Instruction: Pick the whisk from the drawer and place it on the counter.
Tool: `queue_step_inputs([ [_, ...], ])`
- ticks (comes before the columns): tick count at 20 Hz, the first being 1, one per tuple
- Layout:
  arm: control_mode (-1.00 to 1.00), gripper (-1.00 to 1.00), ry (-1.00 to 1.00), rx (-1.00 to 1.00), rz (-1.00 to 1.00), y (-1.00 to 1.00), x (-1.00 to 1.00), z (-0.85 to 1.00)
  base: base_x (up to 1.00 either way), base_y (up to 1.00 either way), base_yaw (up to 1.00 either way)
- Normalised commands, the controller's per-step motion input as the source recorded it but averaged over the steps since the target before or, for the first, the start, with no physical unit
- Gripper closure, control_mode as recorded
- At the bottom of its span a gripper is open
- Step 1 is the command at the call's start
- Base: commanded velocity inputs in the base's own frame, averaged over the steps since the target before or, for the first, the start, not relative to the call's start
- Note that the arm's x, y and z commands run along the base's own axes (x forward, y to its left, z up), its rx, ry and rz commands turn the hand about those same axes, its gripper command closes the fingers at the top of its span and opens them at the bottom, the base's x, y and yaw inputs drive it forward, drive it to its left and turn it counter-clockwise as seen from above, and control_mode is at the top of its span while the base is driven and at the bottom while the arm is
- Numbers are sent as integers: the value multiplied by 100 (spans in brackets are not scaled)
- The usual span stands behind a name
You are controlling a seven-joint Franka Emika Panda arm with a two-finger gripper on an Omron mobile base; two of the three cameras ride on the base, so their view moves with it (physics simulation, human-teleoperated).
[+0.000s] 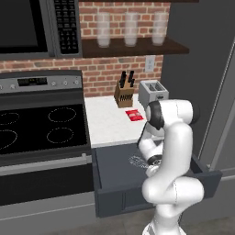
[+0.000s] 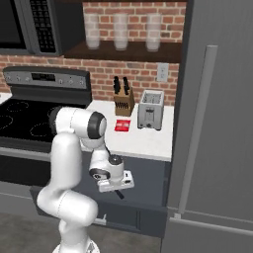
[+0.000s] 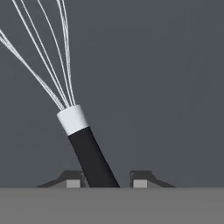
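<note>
The drawer (image 1: 114, 186) stands pulled out below the counter (image 1: 108, 124), also seen from the other side as drawer (image 2: 150, 180) and counter (image 2: 143, 141). The whisk (image 3: 83, 140) lies on the drawer's dark floor; its silvery wire loops (image 1: 137, 161) spread away from the hand. My gripper (image 3: 107, 180) is lowered into the drawer and open, with the black handle passing between its two fingertips, close to the left one. In the base views the gripper (image 2: 117, 189) hangs under the bent arm, just above the drawer floor.
A wooden knife block (image 1: 124, 94), a silver toaster (image 1: 153, 92) and a red packet (image 1: 134, 115) sit at the back of the counter. The black stovetop (image 1: 41, 126) lies to the left. A tall grey fridge (image 2: 217, 123) stands to the right.
</note>
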Motion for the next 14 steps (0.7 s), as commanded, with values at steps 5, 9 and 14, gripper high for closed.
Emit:
queue_step_inputs([
  [5,-100,100,0,1,20,0,-30,43,0,0,0],
  [9,-100,100,-4,2,24,0,0,98,0,0,0],
  [14,-100,100,-11,0,27,0,0,100,0,0,0],
])
